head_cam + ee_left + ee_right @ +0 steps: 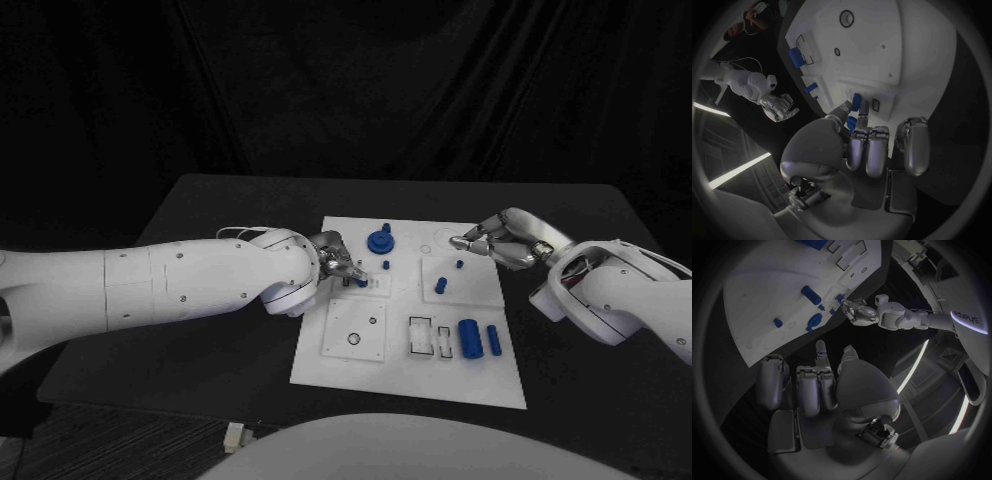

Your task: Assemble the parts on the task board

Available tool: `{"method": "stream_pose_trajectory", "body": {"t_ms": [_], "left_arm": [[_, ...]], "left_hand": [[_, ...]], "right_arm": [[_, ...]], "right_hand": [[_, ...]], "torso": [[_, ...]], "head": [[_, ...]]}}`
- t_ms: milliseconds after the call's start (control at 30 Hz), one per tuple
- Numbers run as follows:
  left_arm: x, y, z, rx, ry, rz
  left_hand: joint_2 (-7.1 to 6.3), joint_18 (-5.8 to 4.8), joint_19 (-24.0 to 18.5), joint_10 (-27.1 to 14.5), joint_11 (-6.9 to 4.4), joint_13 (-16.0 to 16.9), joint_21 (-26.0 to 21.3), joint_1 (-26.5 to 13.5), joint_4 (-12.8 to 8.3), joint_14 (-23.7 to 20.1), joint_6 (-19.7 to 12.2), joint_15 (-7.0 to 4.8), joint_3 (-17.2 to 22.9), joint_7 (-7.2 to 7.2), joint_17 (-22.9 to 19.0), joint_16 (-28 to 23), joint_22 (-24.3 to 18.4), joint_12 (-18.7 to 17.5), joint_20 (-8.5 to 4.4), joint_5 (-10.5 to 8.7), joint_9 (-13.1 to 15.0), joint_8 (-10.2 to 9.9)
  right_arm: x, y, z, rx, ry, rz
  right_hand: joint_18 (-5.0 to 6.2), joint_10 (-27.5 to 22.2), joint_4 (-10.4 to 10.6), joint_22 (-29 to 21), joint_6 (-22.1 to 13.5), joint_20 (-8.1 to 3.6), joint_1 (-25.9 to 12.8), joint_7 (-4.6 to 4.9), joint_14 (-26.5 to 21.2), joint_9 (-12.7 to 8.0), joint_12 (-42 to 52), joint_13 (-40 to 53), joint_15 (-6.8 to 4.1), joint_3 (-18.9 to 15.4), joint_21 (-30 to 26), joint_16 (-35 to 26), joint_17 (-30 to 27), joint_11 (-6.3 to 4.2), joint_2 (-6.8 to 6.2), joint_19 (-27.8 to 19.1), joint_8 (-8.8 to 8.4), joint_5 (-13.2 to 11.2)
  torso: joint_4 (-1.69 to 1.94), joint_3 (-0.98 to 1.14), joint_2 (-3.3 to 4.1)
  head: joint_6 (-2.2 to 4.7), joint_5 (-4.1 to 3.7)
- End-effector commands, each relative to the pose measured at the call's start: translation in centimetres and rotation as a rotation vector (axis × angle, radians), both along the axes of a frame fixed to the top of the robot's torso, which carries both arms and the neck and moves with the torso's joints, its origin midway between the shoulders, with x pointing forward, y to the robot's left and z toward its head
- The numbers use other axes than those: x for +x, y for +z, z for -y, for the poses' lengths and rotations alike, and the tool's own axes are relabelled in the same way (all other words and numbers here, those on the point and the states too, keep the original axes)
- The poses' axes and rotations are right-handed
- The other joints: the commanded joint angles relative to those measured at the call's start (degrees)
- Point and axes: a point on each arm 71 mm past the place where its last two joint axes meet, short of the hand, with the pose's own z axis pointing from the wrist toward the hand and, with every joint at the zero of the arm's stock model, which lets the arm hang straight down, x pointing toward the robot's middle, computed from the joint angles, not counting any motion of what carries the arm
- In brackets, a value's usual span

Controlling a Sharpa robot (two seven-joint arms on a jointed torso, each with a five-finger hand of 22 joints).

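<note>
The white task board (378,368) lies in the middle of the black table. My left hand (335,258) hovers low over the board's left middle, and its thumb and a finger pinch a small blue part (852,122) next to another blue piece (856,102) that stands by a slot. My right hand (498,240) hangs above the board's far right corner, fingers curled in with nothing between them. A round blue part (379,240) stands at the far edge. Two blue cylinders (469,338) lie near the front right.
Small blue pegs (441,285) stand in the board's right panel. An empty round hole (355,340) and rectangular slots (420,336) mark the front panels. The right wrist view shows the board (767,290), its pegs (811,292) and my left hand (857,310) beyond.
</note>
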Motion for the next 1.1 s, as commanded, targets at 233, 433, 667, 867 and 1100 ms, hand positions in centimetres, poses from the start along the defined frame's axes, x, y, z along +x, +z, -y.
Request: {"method": "stream_pose_trajectory", "body": {"t_ms": [233,433,667,867,1100], "left_arm": [[-0.15,-0.29,0.22,0.003,-0.022,-0.021],[-0.12,-0.33,0.21,0.005,-0.022,-0.023],[-0.05,-0.36,0.22,0.005,-0.021,-0.022],[-0.02,-0.36,0.29,0.003,-0.021,-0.019],[0.01,-0.37,0.29,0.002,-0.020,-0.017]], "left_hand": [[-0.52,1.06,-0.7,5.9,0.29,15.0,-1.1,-2.2,3.4,5.9,-1.0,0.37,-2.4,0.33,15.1,0.2,6.6,0.0,0.33,-3.09,-0.4,-0.2],[-0.76,1.15,-0.8,5.9,0.45,15.0,-1.6,-3.3,5.6,5.9,-1.3,0.50,-4.1,0.50,15.1,0.2,6.4,0.0,0.46,-3.95,-0.6,-0.2],[-1.41,1.21,-0.9,5.9,0.44,15.0,-2.0,-5.0,8.9,5.9,-1.4,0.50,-7.2,0.48,15.1,0.2,6.4,0.0,0.48,-4.76,-0.7,0.1],[-2.25,1.27,-1.1,5.9,0.34,15.0,-2.4,-7.0,12.4,5.9,-1.5,0.39,-10.8,0.37,15.1,0.2,6.3,0.0,0.33,-4.83,-0.7,0.3],[-2.57,1.31,-1.2,5.9,0.30,15.0,-2.7,-7.5,15.0,5.9,-1.6,0.36,-13.7,0.34,15.1,0.2,6.3,0.0,0.27,-4.84,-0.7,0.4]], "right_arm": [[-0.07,-0.08,-0.01,0.000,-0.003,-0.001],[-0.06,-0.09,-0.01,0.000,-0.002,-0.001],[-0.06,-0.11,-0.08,0.000,-0.001,-0.001],[-0.06,-0.15,-0.09,0.000,0.000,-0.002],[-0.06,-0.17,-0.05,0.000,0.000,-0.002]], "right_hand": [[1.05,5.9,0.0,10.7,-0.1,-0.02,0.5,-0.12,6.1,0.0,-0.1,14.9,0.29,-0.5,-0.3,0.2,15.1,0.42,0.02,-0.2,-0.25,0.1],[1.05,5.9,0.1,10.7,-0.1,0.00,0.6,-0.10,6.1,0.0,-0.1,14.9,0.31,-0.6,-0.3,0.2,15.1,0.45,0.08,-0.3,-0.26,0.1],[1.05,5.9,0.1,10.7,-0.1,0.00,0.6,-0.10,6.1,0.0,-0.1,14.9,0.31,-0.6,-0.3,0.2,15.1,0.45,0.08,-0.3,-0.26,0.1],[1.05,5.9,0.1,10.7,-0.1,0.00,0.6,-0.10,6.1,0.0,-0.1,14.9,0.31,-0.6,-0.3,0.2,15.1,0.45,0.08,-0.3,-0.26,0.1],[1.05,5.9,0.1,10.7,-0.1,0.00,0.6,-0.10,6.1,0.0,-0.1,14.9,0.31,-0.6,-0.3,0.2,15.1,0.45,0.08,-0.3,-0.26,0.1]], "torso": [[-0.01,0.00,-0.03],[-0.01,0.00,-0.02],[-0.03,-0.01,-0.01],[0.01,0.00,-0.02],[-0.01,-0.01,-0.01]], "head": [[-0.01,-0.08],[-0.01,-0.06],[-0.01,0.12],[-0.01,0.08],[-0.01,0.08]]}}
